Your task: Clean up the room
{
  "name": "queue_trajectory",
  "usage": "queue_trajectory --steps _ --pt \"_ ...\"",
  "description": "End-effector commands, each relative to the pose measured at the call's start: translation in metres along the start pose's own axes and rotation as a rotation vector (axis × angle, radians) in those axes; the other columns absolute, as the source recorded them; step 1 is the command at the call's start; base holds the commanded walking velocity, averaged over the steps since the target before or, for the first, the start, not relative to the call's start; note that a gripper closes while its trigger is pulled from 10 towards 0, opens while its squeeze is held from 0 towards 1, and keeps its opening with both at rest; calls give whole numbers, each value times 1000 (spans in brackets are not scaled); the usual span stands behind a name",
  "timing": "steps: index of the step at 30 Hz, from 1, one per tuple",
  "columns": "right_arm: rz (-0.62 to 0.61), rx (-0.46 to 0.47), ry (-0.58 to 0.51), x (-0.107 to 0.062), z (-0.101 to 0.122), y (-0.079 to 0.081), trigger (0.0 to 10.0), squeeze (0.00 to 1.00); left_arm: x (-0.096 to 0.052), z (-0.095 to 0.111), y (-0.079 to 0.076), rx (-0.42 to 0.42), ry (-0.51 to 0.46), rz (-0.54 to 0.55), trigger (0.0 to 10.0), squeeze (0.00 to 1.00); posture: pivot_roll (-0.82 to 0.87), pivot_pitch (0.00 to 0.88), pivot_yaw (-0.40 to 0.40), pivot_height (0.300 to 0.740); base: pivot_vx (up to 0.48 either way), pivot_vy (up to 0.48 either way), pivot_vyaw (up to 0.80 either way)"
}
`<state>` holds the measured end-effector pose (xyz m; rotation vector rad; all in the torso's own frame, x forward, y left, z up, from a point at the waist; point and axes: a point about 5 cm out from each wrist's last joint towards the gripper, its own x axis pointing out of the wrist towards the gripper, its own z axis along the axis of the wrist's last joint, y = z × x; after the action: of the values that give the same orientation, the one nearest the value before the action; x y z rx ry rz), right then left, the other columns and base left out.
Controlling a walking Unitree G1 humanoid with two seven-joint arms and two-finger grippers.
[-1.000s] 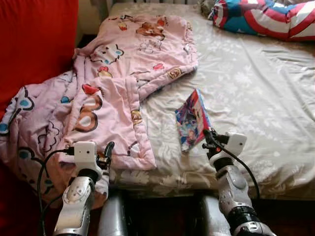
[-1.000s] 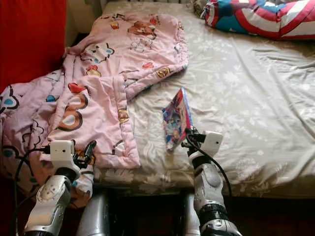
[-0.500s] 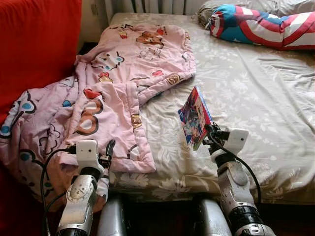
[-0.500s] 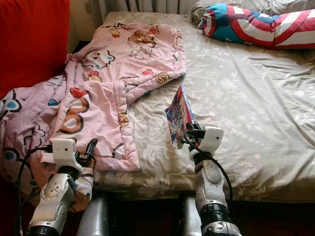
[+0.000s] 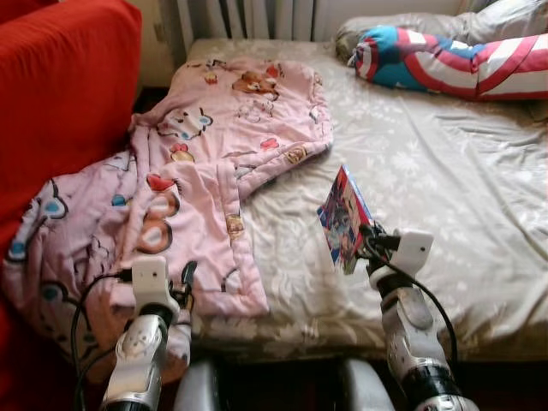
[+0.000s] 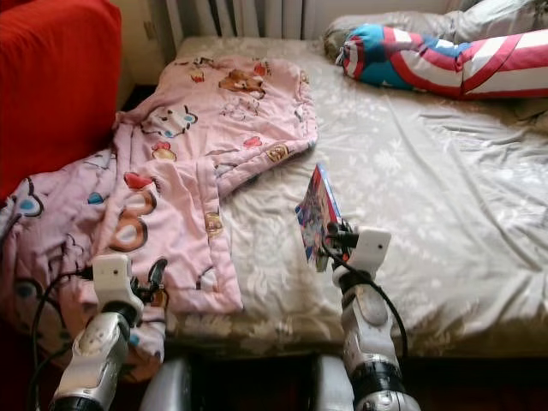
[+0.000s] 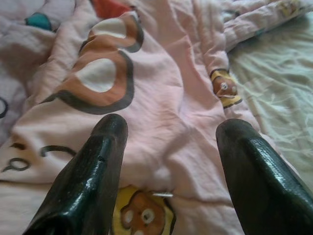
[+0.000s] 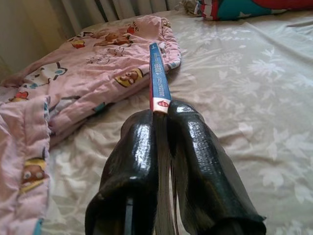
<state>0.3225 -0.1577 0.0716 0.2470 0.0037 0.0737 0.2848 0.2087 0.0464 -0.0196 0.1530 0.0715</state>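
Head cam: right end effector (image 5: 366,242) pinches a thin book (image 5: 344,218) just above the bed (image 5: 445,171), left wrist cam: left end effector (image 7: 171,147) splayed over the pink quilt (image 7: 146,93), right wrist cam: book clamped edge-on, so it probably needs carrying off somewhere next.

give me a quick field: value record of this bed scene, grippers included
right gripper: shut on the thin book, holding it on edge above the bed sheet
left gripper: open, over the pink quilt
pink quilt: spread on the bed's left side, spilling off toward the red sofa
striped pillow: at the bed's far right
bed sheet: pale floral, wrinkled
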Motion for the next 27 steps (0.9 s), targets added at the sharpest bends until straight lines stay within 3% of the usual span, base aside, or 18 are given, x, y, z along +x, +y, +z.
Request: queue_trajectory --steps 1,9,27 --pt "18 -19 -47 4 11 4 10000 0 -2 -16 4 -8 70 14 10000 0 -43 63 -31 699 0 0 0" --pt "28 -16 -65 7 15 7 10000 0 -7 -41 7 -19 185 41 10000 0 -49 37 -32 740 0 0 0" --pt "35 -12 -15 4 -1 15 10000 0 -29 -87 13 -17 427 60 10000 0 -45 0 -23 740 0 0 0"
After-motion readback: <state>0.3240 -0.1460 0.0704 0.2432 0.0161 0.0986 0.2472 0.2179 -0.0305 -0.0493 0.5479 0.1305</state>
